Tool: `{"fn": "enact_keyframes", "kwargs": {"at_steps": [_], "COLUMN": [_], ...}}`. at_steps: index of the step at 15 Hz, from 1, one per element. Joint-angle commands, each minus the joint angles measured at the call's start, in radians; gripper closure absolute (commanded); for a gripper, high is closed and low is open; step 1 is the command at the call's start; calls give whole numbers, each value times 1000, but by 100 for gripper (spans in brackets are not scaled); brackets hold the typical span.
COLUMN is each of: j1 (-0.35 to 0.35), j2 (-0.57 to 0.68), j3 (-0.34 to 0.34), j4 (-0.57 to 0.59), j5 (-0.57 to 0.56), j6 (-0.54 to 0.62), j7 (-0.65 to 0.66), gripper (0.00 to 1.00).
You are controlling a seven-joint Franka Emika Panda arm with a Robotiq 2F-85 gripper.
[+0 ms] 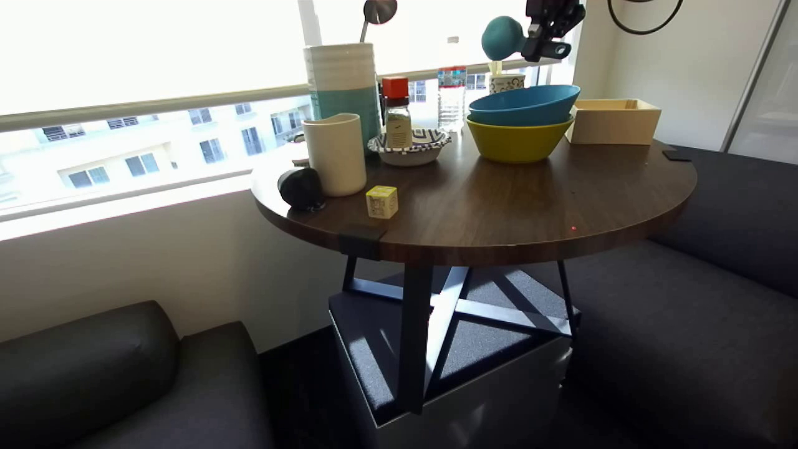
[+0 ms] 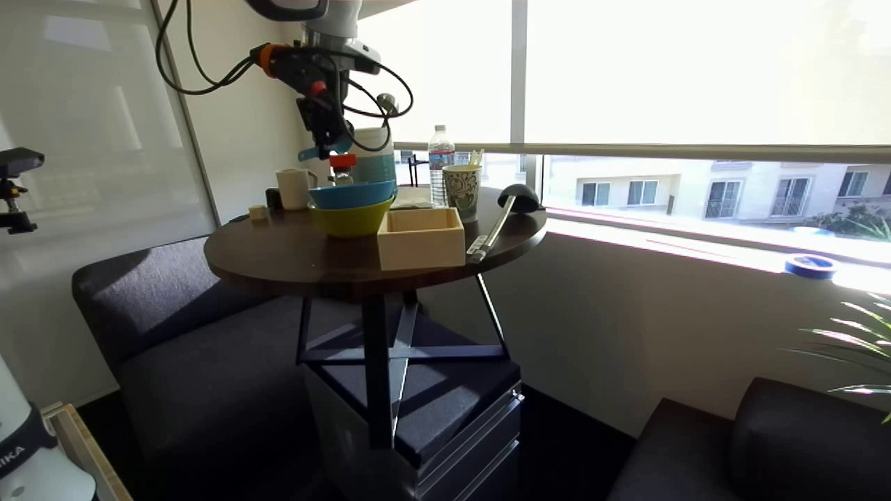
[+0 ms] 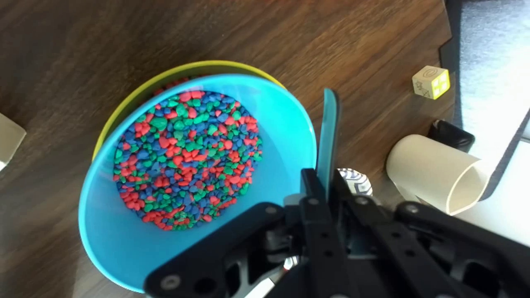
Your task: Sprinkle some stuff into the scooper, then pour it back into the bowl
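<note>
My gripper [image 3: 325,178] is shut on the handle of the teal-blue scooper [image 3: 328,132], seen edge-on in the wrist view. The scooper's round head [image 1: 502,37] shows in an exterior view, its rounded outside facing that camera; its inside is hidden. The gripper [image 1: 533,50] holds it in the air above the bowls; the gripper also shows in an exterior view [image 2: 324,149]. The wide blue bowl [image 3: 285,124] sits tilted inside a yellow bowl [image 1: 520,143]. It holds red, green and blue pebbles [image 3: 186,161]. The scooper is beside its rim in the wrist view.
A light wooden box [image 1: 614,125] stands close beside the bowls. A white mug [image 1: 336,156], a wooden cube [image 1: 382,202], a patterned bowl [image 1: 411,156] with a red-capped jar [image 1: 398,118], a water bottle [image 1: 452,93], a paper cup [image 2: 461,195] and a ladle [image 2: 498,226] stand around the table.
</note>
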Motion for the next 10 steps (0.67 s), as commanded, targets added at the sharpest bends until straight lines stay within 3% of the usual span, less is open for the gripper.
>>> {"fn": "enact_keyframes", "kwargs": {"at_steps": [1, 10], "j1": [-11, 48], "j2": [2, -82], "j3": [7, 114], "j4": [13, -47], "j5": [28, -201], "j6": [-22, -63], "j7": [38, -6], "gripper": [98, 98]}}
